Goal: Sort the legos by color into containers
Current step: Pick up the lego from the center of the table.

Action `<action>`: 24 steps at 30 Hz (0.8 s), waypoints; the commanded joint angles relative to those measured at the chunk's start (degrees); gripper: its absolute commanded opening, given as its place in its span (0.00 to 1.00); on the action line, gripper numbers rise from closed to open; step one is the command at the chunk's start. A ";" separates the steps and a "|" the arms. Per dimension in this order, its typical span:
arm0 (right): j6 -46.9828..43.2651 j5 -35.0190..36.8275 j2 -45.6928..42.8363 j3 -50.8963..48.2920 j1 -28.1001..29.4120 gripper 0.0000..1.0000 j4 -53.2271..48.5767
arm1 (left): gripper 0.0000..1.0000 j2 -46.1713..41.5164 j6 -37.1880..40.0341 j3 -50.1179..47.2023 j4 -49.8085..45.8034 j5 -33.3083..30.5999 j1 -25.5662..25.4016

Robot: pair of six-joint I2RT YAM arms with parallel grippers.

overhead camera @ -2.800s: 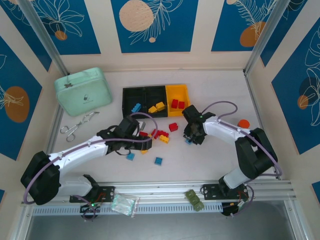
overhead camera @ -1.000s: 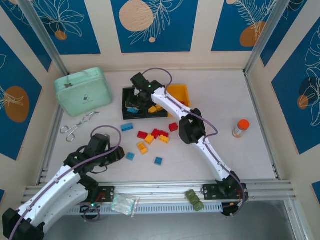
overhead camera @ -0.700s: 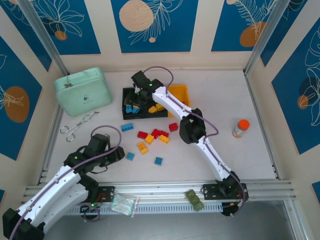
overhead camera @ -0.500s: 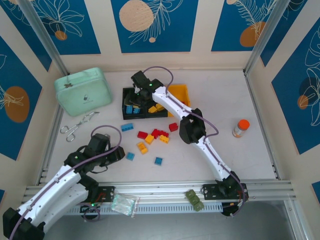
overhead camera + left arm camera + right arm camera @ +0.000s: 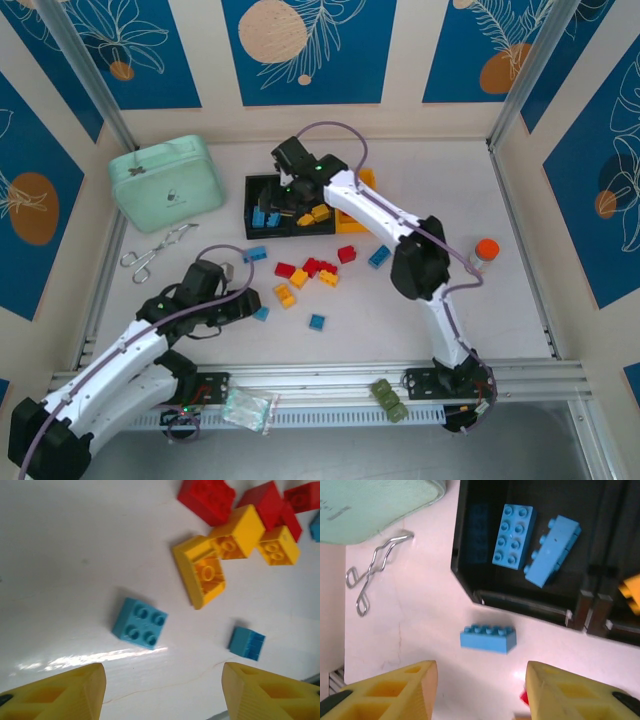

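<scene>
Robot lab test booth: white table (image 5: 430,170) boxed in by blue leaf-print panels (image 5: 310,50) (backdrop-style) on aluminium posts (image 5: 85,70), left arm (image 5: 120,350) and right arm (image 5: 365,205) bolted to front rail (image 5: 320,378).

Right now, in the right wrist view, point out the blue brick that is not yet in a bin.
The long blue brick lying on the table just outside the black bin; the other two blue bricks sit inside it.

The yellow bin (image 5: 350,222) is partly hidden by the right arm (image 5: 420,265); a yellow brick (image 5: 633,592) is cropped at the right edge.
</scene>
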 commanded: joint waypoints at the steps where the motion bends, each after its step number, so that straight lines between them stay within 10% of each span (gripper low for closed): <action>1: 0.13 3.52 -7.39 -8.92 -0.57 0.51 2.00 | 0.63 1.21 2.81 2.37 5.65 5.86 0.45; 12: 6.53 10.03 -28.98 -41.98 -6.72 0.60 5.45 | 0.63 9.56 4.80 4.59 13.31 10.23 -2.20; 24: 11.62 14.92 -35.73 -56.28 -13.64 0.64 5.59 | 0.63 21.05 8.88 12.48 14.29 6.02 -9.29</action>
